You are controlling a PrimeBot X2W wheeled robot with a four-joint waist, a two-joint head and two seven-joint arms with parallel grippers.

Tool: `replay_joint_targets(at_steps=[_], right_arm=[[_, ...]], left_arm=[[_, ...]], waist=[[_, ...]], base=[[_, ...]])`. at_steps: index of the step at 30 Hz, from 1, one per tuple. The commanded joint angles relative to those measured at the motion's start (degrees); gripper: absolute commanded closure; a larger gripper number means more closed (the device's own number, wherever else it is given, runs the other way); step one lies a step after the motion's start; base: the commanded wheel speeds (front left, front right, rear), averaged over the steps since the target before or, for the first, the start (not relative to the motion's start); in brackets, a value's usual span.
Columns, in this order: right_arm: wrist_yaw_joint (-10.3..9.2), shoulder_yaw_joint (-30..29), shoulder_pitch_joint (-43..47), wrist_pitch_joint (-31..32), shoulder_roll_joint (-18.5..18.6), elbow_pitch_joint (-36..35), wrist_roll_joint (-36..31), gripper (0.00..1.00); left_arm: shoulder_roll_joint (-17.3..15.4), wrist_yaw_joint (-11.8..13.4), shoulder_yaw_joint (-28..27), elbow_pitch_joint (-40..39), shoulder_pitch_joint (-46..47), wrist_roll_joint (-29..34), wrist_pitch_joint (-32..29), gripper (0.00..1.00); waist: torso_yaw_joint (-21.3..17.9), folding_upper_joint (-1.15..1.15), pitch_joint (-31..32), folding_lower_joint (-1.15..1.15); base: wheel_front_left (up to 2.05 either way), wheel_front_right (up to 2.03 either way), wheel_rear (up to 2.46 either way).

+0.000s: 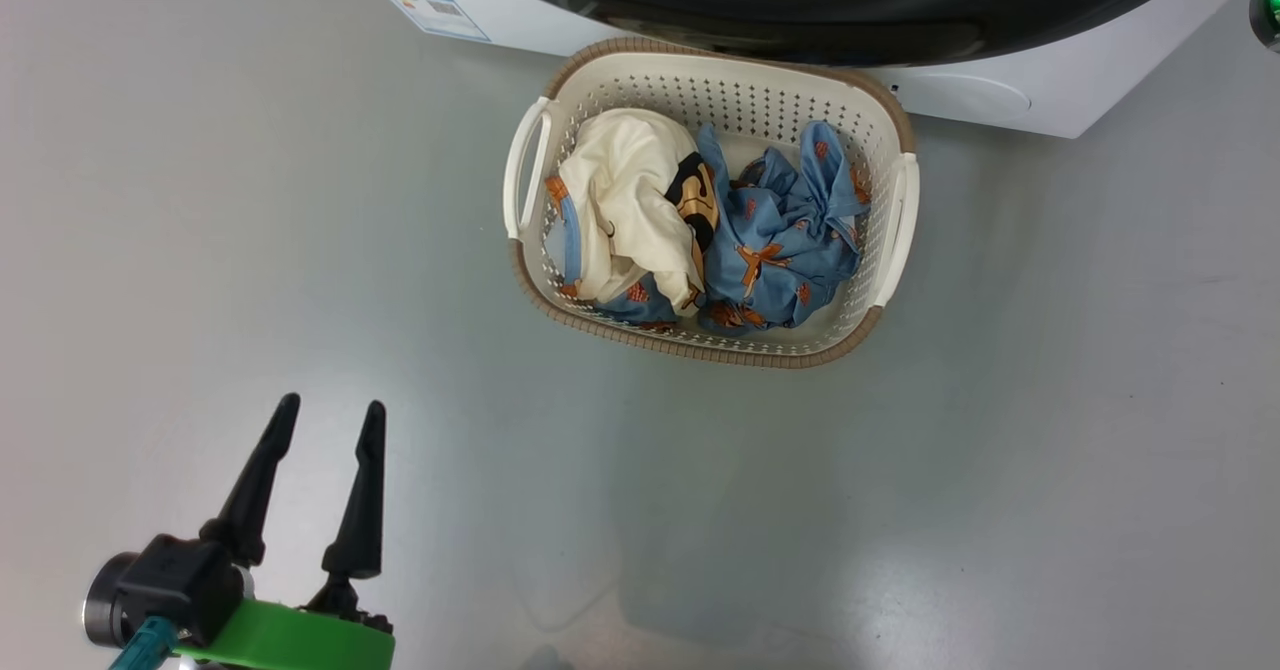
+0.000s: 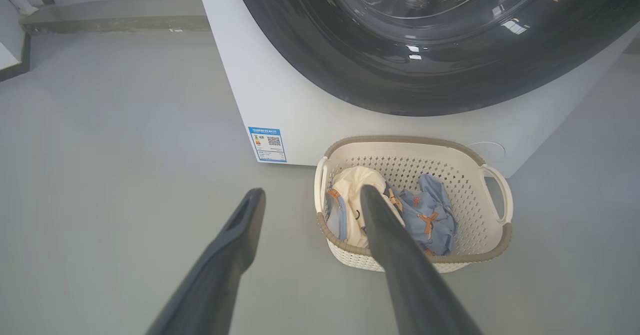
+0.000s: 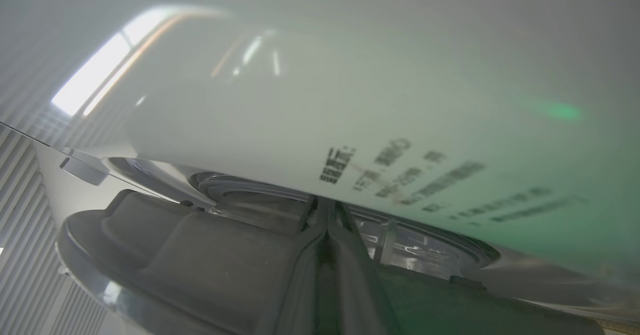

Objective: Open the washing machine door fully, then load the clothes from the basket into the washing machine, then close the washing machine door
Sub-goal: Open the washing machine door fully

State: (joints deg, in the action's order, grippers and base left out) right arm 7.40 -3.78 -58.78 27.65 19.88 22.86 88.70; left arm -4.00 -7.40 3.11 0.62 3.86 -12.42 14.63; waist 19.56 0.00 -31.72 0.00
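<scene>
While your right gripper (image 3: 327, 215) has its fingers drawn together, tips set at a seam under the washer's (image 2: 300, 100) white front, the door (image 2: 400, 92) looks to lie right at those tips. Whether they pinch anything, you cannot tell. Expect the door to be rigid, hinged and fairly heavy, and its glossy black face to be slick. Hook behind the edge rather than squeeze the front, and keep off the glass (image 2: 425, 0).

Your left gripper (image 1: 330, 412) hangs spread and empty. The basket (image 1: 760, 100) sits ahead and to the right of that hand, well apart from it, just before the washer and under the door. Its clothes (image 1: 770, 240), cream on the side nearer the hand and blue beyond, are soft, light and crumpled. Pinch a raised fold.
</scene>
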Motion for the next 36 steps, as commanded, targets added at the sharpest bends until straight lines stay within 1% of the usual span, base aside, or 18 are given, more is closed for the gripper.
replay_joint_targets(at_steps=[1, 9, 22, 28, 36], right_arm=[[0.09, 2.0, -0.65, 0.87, -1.24, -1.69, -0.48, 1.0], [0.09, 3.65, -0.05, 2.46, -1.68, -1.94, 0.31, 1.0], [0.09, 7.36, 2.25, 5.11, -3.04, -3.24, 0.49, 1.0], [0.09, 9.62, 4.31, 6.3, -4.05, -3.73, 0.31, 1.0], [0.09, 13.26, 8.49, 8.28, -5.85, -4.35, 0.35, 1.0]], left_arm=[[-0.97, -0.09, -2.14, -0.71, 0.96, -0.59, 0.37, 0.0], [-1.09, -0.09, -2.55, -0.52, 1.52, -0.65, 0.37, 0.0], [-2.01, -0.09, -2.85, -1.06, 1.41, -0.84, 0.37, 0.0], [-1.98, -0.09, -3.0, -1.72, 0.82, -0.5, 0.37, 0.0], [-0.45, -0.09, -2.86, -2.99, -1.14, 1.33, 0.37, 0.0]], waist=[[-0.09, 0.0, 0.03, 0.0], [-1.02, 0.0, 0.48, 0.0], [-4.08, 0.0, 1.85, 0.0], [-5.78, 0.0, 3.75, 0.0], [-8.06, 0.0, 7.86, 0.0]], base=[[0.0, 0.0, 0.0], [0.0, 0.0, 0.0], [0.0, 0.0, 0.0], [0.0, 0.0, 0.0], [0.0, 0.0, 0.0]])
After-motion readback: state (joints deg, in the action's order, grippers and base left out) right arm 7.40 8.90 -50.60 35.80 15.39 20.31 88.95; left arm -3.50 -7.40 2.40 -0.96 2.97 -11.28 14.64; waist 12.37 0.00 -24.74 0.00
